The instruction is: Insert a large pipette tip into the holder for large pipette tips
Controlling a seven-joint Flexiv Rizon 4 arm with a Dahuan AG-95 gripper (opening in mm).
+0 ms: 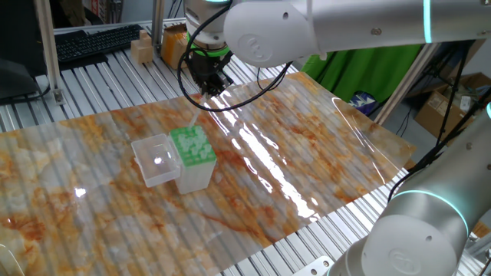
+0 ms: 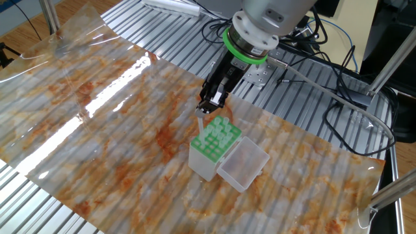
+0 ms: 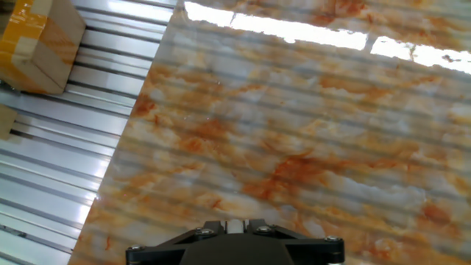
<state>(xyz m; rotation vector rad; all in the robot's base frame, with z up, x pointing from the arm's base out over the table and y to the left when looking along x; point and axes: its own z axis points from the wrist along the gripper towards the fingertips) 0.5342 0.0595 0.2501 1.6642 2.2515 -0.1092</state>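
Carrying step; the gripper (image 2: 209, 107), jaws nearly closed on the large pipette tip (image 2: 200, 120) (faint, translucent), hangs centre-frame above the green-racked holder (image 2: 216, 140); next, align the tip over a hole and lower.

**Robotics lab bench, pretty obviously**

Ribbed aluminium table (image 1: 100, 84) with a marble-print sheet (image 1: 253, 153) laid over it, extrusion posts (image 1: 47, 46), a keyboard (image 1: 96, 40) at the back, loose cables (image 2: 338, 71) everywhere, cardboard boxes (image 1: 449, 107), and a green backdrop (image 1: 360, 69).
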